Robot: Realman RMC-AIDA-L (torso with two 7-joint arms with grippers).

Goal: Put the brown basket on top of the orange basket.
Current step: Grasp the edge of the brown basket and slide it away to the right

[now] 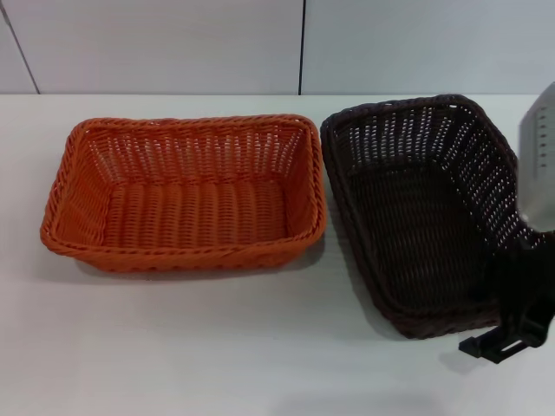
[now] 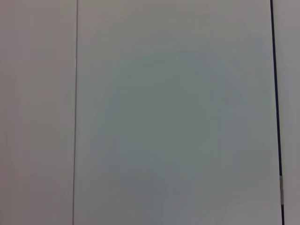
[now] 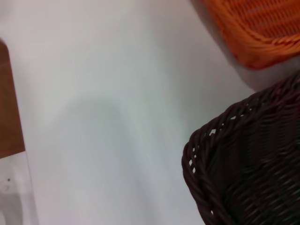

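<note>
White counter under everything, pale panelled wall behind.

Nearest, at the counter's near right: right gripper, black, low against the near right corner of the dark brown, nearly black rectangular woven basket. Seemingly about to close on that corner's rim, fingers in view below it, part open. Basket flat on the counter, turned at an angle, long axis running from near right to far left, far corner just beside the orange one. Its braided near left corner large in the right wrist view, counter bare beside it.

Farther back and to the left: bright orange rectangular woven basket, flat on the counter, long axis left to right, mouth up, nothing inside.

Key relation: target lies left of the gripper and the brown basket, so likely a lift and a carry leftward, with a turn to line up the long axes. Right arm clearly the nearer; left gripper nowhere in view, left wrist view showing only wall.

Count: one brown basket, one orange basket, one gripper visible.
</note>
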